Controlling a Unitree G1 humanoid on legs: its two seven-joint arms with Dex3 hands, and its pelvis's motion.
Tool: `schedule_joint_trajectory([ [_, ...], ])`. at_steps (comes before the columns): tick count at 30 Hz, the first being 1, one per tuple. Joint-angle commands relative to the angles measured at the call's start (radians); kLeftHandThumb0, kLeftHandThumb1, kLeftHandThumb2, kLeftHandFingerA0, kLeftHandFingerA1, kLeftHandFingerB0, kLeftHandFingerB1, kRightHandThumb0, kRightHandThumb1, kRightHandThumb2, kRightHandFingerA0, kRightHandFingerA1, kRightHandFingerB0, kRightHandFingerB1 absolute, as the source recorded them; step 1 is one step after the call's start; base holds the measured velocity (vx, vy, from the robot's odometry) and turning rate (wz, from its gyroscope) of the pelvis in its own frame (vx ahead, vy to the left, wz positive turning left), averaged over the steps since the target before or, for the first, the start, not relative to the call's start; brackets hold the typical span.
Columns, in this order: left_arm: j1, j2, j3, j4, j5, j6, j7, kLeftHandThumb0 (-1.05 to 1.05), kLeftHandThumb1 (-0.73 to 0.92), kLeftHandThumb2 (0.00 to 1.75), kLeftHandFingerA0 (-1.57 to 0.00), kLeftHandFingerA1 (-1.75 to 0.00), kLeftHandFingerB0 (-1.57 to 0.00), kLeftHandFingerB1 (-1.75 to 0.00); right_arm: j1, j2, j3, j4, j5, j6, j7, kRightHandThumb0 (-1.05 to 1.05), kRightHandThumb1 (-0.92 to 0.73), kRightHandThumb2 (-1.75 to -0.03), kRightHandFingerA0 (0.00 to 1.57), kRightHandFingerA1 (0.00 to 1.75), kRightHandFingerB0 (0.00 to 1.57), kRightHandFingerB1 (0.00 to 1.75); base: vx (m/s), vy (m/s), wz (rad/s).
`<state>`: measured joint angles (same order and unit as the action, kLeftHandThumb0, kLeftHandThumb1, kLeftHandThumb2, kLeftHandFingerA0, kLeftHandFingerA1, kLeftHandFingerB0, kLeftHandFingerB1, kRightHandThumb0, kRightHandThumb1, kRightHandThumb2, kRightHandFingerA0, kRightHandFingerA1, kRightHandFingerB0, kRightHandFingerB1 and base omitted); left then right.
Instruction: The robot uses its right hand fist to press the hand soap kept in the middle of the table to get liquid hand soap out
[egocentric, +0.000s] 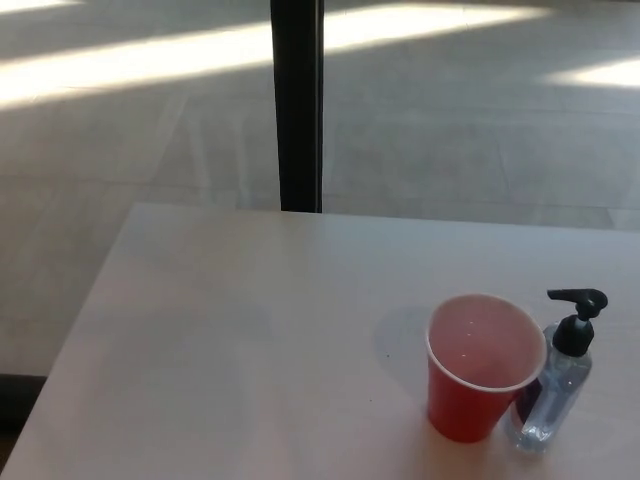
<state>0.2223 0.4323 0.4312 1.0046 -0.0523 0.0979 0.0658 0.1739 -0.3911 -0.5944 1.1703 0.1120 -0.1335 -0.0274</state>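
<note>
no robot hand in the picture yet, left or right, so whether the fingers are spread or fisted can't be told. the clear plastic soap bottle with the black pump head (557, 385) stands upright toward the right of the pale white table (220, 340), nozzle pointing left over the red plastic cup (482, 367) touching or just beside it. risk ahead, i'd say: a fist landing off-centre could tip the slim bottle or knock the light, seemingly empty cup away, so the soap lands on the table instead.

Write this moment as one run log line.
soap bottle: upright, beside red cup | pump: not pressed yet | robot hands: not in view
</note>
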Motion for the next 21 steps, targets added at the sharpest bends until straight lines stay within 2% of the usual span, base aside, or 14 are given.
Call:
schedule_joint_trajectory([
  [1, -0.003, 0.016, 0.022, 0.006, -0.035, 0.038, 0.018, -0.15, 0.29, 0.89, -0.8, -0.91, -0.54, -0.75, -0.014, -0.041, -0.066, 0.02, 0.1, 0.029, -0.014, -0.39, -0.66, -0.6, 0.56, 0.86, 0.69, 0.58, 0.0, 0.0, 0.0],
  [2, -0.004, 0.017, 0.02, 0.011, -0.034, 0.031, 0.015, -0.15, 0.29, 0.9, -0.83, -0.93, -0.55, -0.75, -0.009, -0.049, -0.054, 0.017, 0.08, 0.051, -0.033, -0.42, -0.67, -0.6, 0.44, 0.69, 0.65, 0.59, 0.0, 0.0, 0.0],
  [3, -0.004, 0.016, 0.025, 0.013, -0.039, 0.028, 0.011, -0.15, 0.29, 0.9, -0.83, -0.93, -0.55, -0.75, -0.022, -0.052, -0.103, 0.022, 0.132, 0.09, -0.045, -0.38, -0.65, -0.59, 0.53, 0.89, 0.64, 0.57, 0.0, 0.0, 0.0],
  [5, -0.006, 0.016, 0.025, 0.019, -0.039, 0.029, 0.012, -0.16, 0.29, 0.9, -0.82, -0.93, -0.57, -0.76, -0.027, -0.055, -0.194, 0.006, 0.227, 0.134, -0.007, -0.37, -0.75, -0.61, 0.2, 0.53, 0.44, 0.52, 0.0, 0.0, 0.0],
  [6, -0.005, 0.016, 0.025, 0.019, -0.04, 0.028, 0.011, -0.16, 0.29, 0.9, -0.82, -0.93, -0.57, -0.76, -0.028, -0.056, -0.25, -0.001, 0.282, 0.15, 0.034, -0.37, -0.75, -0.61, 0.2, 0.53, 0.44, 0.52, 0.0, 0.0, 0.0],
  [7, -0.003, 0.015, 0.024, 0.013, -0.039, 0.03, 0.012, -0.16, 0.29, 0.9, -0.81, -0.92, -0.58, -0.77, -0.032, -0.069, -0.253, 0.004, 0.273, 0.166, 0.011, -0.41, -0.73, -0.61, 0.29, 0.42, 0.46, 0.46, 0.0, 0.0, 0.0],
  [10, -0.011, 0.013, 0.028, 0.034, -0.043, 0.015, 0.018, -0.14, 0.29, 0.9, -0.81, -0.92, -0.59, -0.77, -0.079, -0.14, -0.306, 0.058, 0.278, 0.199, -0.107, -0.48, -0.73, -0.61, 0.22, 0.44, 0.42, 0.46, 0.0, 0.0, 0.0],
  [11, -0.016, 0.013, 0.03, 0.047, -0.046, 0.009, 0.013, -0.15, 0.29, 0.91, -0.8, -0.92, -0.58, -0.77, -0.079, -0.158, -0.261, 0.052, 0.224, 0.204, -0.097, -0.58, -0.64, -0.92, 0.11, 0.5, 0.25, 0.51, 0.0, 0.0, 0.0],
  [12, -0.018, 0.014, 0.027, 0.05, -0.045, 0.011, 0.018, -0.16, 0.29, 0.9, -0.8, -0.91, -0.59, -0.78, -0.087, -0.174, -0.237, 0.032, 0.197, 0.219, -0.104, -0.34, -0.63, -1.13, 0.01, 0.53, 0.0, 0.5, 0.0, 0.0, 0.0],
  [13, -0.006, 0.007, 0.032, 0.032, -0.054, 0.006, 0.008, -0.16, 0.28, 0.92, -0.81, -0.92, -0.6, -0.79, -0.132, -0.191, -0.304, 0.007, 0.27, 0.182, -0.088, -0.46, -0.7, -0.6, 0.12, 0.48, 0.39, 0.42, 0.0, 0.0, 0.0],
  [14, -0.006, 0.007, 0.032, 0.034, -0.057, 0.004, 0.003, -0.18, 0.28, 0.91, -0.8, -0.92, -0.59, -0.78, -0.151, -0.21, -0.306, 0.002, 0.276, 0.161, -0.039, -0.43, -0.72, -0.62, 0.15, 0.49, 0.08, 0.38, 0.0, 0.0, 0.0],
  [19, -0.004, 0.006, 0.038, 0.024, -0.07, 0.002, 0.008, -0.17, 0.27, 0.91, -0.81, -0.93, -0.62, -0.8, -0.187, -0.24, -0.253, -0.053, 0.233, 0.19, -0.065, -0.49, -0.72, -0.63, 0.03, 0.51, 0.0, 0.24, 0.0, 0.0, 0.0],
  [20, -0.014, 0.011, 0.034, 0.047, -0.068, -0.008, 0.0, -0.17, 0.28, 0.91, -0.84, -0.95, -0.6, -0.79, -0.282, -0.27, -0.279, -0.113, 0.278, 0.2, -0.066, -0.47, -0.74, -0.61, 0.0, 0.26, 0.0, 0.28, 0.0, 0.0, 0.0],
  [21, -0.016, 0.014, 0.026, 0.049, -0.063, -0.004, -0.004, -0.18, 0.28, 0.9, -0.82, -0.93, -0.58, -0.77, -0.334, -0.273, -0.312, -0.139, 0.319, 0.215, -0.083, -0.45, -0.72, -0.62, 0.0, 0.25, 0.04, 0.31, 0.0, 0.0, -0.09],
])
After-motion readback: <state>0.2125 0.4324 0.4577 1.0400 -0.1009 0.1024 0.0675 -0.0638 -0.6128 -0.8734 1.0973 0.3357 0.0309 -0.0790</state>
